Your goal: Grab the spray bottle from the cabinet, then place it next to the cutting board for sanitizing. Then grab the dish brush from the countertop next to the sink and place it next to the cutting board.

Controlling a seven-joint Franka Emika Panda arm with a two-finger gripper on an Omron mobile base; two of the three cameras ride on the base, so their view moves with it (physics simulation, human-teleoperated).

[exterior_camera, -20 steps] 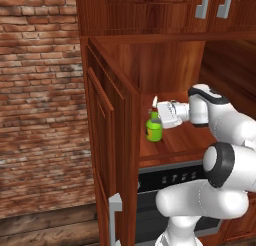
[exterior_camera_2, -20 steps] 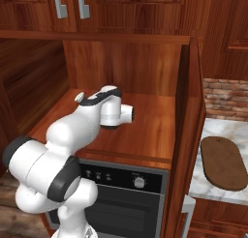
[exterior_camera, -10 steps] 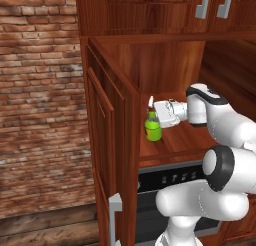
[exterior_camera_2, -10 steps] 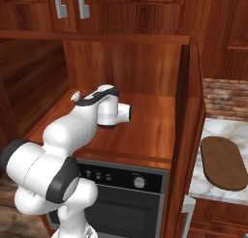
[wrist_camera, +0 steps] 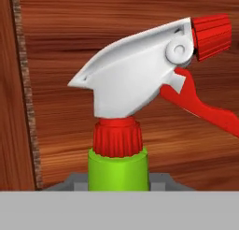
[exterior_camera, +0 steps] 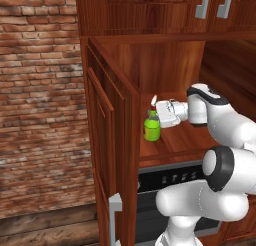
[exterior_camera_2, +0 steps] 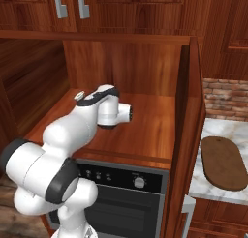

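Left base view: the tall reddish-brown cabinet (exterior_camera: 112, 140) stands open, its panelled door swung out toward the camera on the left, with a brick wall (exterior_camera: 40, 100) further left. On the deep wooden shelf (exterior_camera: 175, 137) inside, the spray bottle (exterior_camera: 151, 128) stands upright near the shelf's left front part, lime-green body below, white nozzle on top. The white arm reaches in from the right, and its fingers (exterior_camera: 156, 115) are at the bottle's neck and nozzle, right against it. From here I cannot tell how wide they stand or whether they press on the bottle. Below the shelf sits a black oven (exterior_camera: 175, 190) with a row of controls, and upper wall cabinets (exterior_camera: 200, 10) with grey handles hang above.

Right base view: the arm bends across the shelf toward its far left, and its body hides the bottle. To the right, beyond the cabinet's side wall, the dark brown cutting board (exterior_camera_2: 224, 162) lies flat on the marble bench (exterior_camera_2: 208, 135), well apart from the shelf.

Hand view: the bottle is very close and upright, with the white trigger head, the red tip at the upper right, a red lever slanting down to the right, a red collar and the green top of the body below. Wood grain lies behind it. The fingers' state cannot be told here either.
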